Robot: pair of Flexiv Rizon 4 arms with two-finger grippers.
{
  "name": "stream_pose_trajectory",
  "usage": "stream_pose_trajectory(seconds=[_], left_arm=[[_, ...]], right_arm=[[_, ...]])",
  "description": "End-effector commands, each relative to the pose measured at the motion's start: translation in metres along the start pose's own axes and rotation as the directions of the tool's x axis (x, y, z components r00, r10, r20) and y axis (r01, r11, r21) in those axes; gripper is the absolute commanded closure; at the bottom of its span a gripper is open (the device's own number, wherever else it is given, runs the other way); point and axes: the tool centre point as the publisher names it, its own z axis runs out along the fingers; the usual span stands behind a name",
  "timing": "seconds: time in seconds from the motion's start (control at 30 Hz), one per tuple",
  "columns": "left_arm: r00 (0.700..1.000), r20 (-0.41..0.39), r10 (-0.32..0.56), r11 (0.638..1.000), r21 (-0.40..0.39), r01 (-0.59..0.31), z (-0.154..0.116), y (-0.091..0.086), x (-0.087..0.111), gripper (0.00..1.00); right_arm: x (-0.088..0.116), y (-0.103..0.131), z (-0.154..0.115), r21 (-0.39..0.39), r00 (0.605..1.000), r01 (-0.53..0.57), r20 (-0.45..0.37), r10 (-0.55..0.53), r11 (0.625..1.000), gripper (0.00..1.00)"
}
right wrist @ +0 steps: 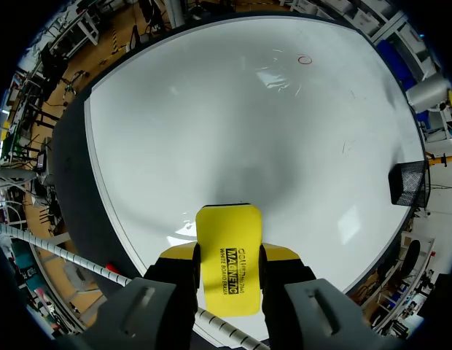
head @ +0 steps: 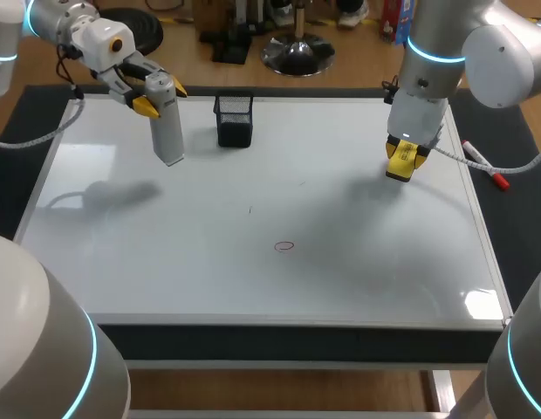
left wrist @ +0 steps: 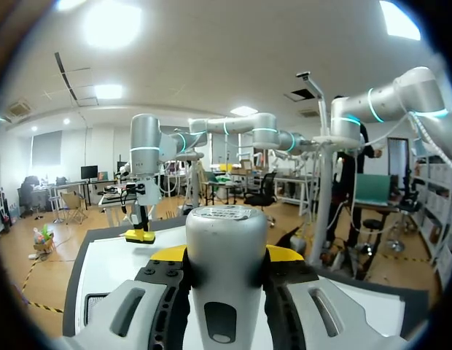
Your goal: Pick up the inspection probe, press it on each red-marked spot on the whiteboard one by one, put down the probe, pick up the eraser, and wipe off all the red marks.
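The whiteboard (head: 253, 279) is lying flat across the table, carrying one small red ring (head: 284, 246) near its middle, with a black mesh cup (head: 234, 120) standing by its far edge. A marker (head: 485, 166) is lying just off the board's right edge. The arms are hanging well apart, the ring lying nearer than both. The left gripper (head: 163, 96) is clamping the grey probe (head: 168, 135), pointing sideways over the far left corner. The right gripper (head: 401, 159) is pinching the yellow eraser (right wrist: 227, 226) over the right side.
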Motion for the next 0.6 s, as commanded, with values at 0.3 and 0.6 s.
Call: stream_pose_trajectory(seconds=[0.3, 0.6], left_arm=[[1.000, -0.004, 0.001, 1.000, 0.001, -0.001, -0.001, 0.000, -0.001, 1.00], [1.000, -0.004, 0.001, 1.000, 0.001, -0.001, -0.001, 0.000, -0.001, 1.00]], right_arm=[[-0.013, 0.026, -0.017, 0.044, 0.997, 0.071, -0.019, -0.070, 0.997, 1.00], [-0.043, 0.081, -0.016, 0.049, 0.990, 0.141, -0.027, -0.140, 0.989, 1.00]])
